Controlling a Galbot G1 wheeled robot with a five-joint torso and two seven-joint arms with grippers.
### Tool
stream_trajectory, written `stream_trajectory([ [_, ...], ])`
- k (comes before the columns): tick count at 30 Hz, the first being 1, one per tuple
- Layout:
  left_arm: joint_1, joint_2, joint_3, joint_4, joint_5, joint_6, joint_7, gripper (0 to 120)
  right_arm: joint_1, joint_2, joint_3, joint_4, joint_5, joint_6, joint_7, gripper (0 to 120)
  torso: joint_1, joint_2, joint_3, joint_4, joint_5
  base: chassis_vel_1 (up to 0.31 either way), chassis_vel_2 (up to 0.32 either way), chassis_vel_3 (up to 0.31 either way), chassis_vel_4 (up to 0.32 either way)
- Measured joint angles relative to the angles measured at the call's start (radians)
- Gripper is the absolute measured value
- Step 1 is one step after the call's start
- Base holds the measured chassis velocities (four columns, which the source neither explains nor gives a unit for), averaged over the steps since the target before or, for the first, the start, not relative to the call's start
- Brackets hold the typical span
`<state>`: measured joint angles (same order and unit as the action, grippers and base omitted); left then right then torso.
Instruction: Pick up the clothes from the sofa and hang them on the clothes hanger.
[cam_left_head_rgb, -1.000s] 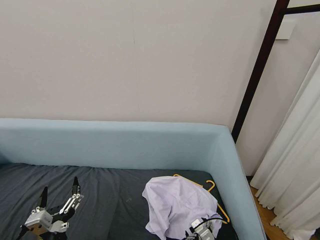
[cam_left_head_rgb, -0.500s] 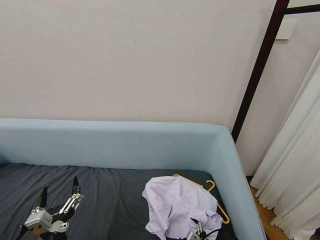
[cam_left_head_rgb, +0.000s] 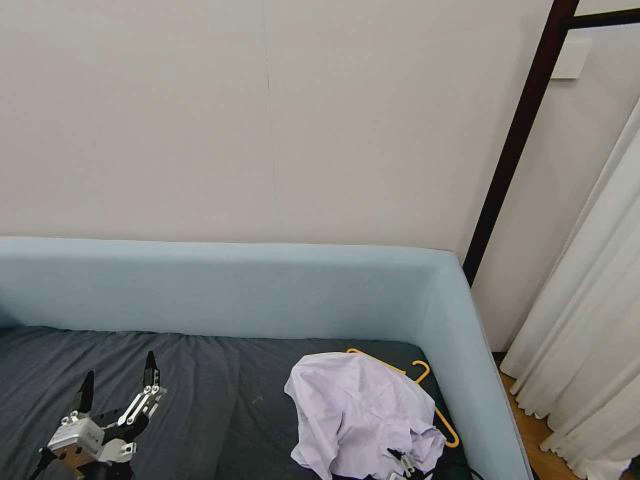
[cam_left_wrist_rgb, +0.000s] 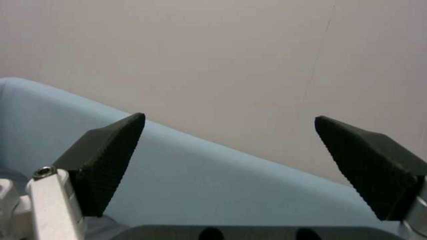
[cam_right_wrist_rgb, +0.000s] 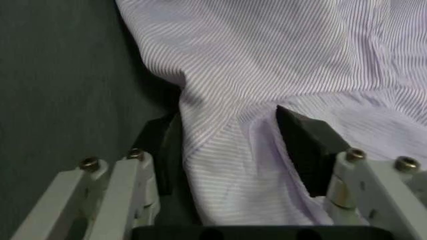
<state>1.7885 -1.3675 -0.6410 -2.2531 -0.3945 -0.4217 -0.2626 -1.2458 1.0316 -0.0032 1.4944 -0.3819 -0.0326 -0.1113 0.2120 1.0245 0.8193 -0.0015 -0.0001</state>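
Soft, even light fills the head view. The wall (cam_left_head_rgb: 300, 110) is bright and flat, free of glare, and the shirt (cam_left_head_rgb: 350, 410) throws only a faint shadow on the dim, dark sofa (cam_left_head_rgb: 230, 390). In the right wrist view the folds shade gently, darkest under the fabric edge beside the right end effector (cam_right_wrist_rgb: 227, 122). The left end effector (cam_left_wrist_rgb: 230, 125) stands dark against the pale wall.
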Motion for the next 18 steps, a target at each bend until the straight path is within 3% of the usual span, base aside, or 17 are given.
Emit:
stream_trajectory([
  [11, 0.0, 0.001, -0.005, 0.004, -0.001, 0.0, -0.01, 100, 0.014, 0.011, -0.002, -0.01, 0.022, 0.049, 0.008, 11, 0.0, 0.0, 0.0, 0.0, -0.0001, 0.0, 0.0, 0.0, 0.0],
  [15, -0.002, 0.003, -0.005, 0.007, -0.002, 0.0, -0.012, 100, 0.018, 0.01, -0.003, -0.01, 0.094, 0.062, -0.003, 0, 0.0, 0.0, 0.0, -0.0001, 0.0, 0.0, 0.0, 0.0, 0.0],
  [18, -0.006, 0.005, -0.004, 0.011, -0.003, 0.0, -0.013, 100, 0.024, 0.01, -0.003, -0.007, 0.169, 0.086, -0.024, 0, 0.0, 0.0, 0.0, -0.0001, 0.0, 0.0, 0.0, 0.0, 0.0],
])
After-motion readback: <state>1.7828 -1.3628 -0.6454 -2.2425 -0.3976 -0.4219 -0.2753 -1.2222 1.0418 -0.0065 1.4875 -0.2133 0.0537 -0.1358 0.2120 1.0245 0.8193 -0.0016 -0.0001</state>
